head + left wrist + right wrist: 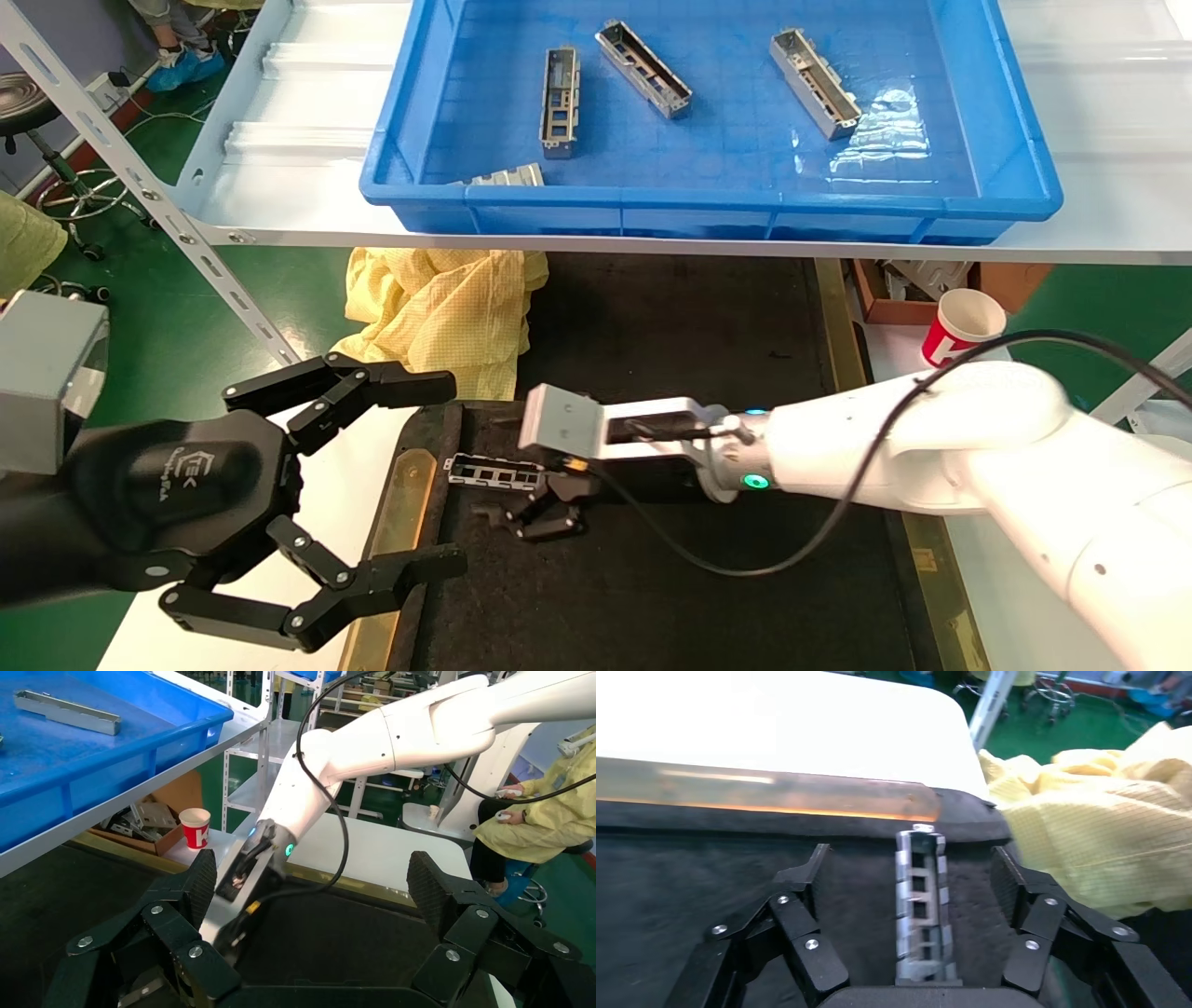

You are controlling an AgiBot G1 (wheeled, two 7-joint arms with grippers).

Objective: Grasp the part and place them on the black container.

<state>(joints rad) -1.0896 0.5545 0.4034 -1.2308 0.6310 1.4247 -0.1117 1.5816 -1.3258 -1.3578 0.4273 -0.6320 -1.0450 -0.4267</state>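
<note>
Looking down from the head view, the long silver-grey metal channel part with rectangular cutouts lies flat on the large flat black felt-surfaced container, close to the brass-coloured strip on its left edge. Its long axis runs from nine o'clock to three o'clock, in line with the white right arm that reaches in from three o'clock. The right tool sits at the part's three o'clock end, so the right arm is plainly the nearer one. The left tool hangs at about nine o'clock of the part, over the container's left edge, its black fingers spread wide and empty. Four more like parts lie in the blue plastic bin on the shelf at twelve o'clock.

From the left wrist view, the left tool's fingers stand well apart with nothing between them; the right arm shows beyond them.

From the right wrist view, the part lies straight out from the right tool, its length along the tool's own reach. The two black fingers stand apart on either side of it, beside it and not touching. The part is not yet grasped, so the next move is likely further in over it to grasp it.
</note>
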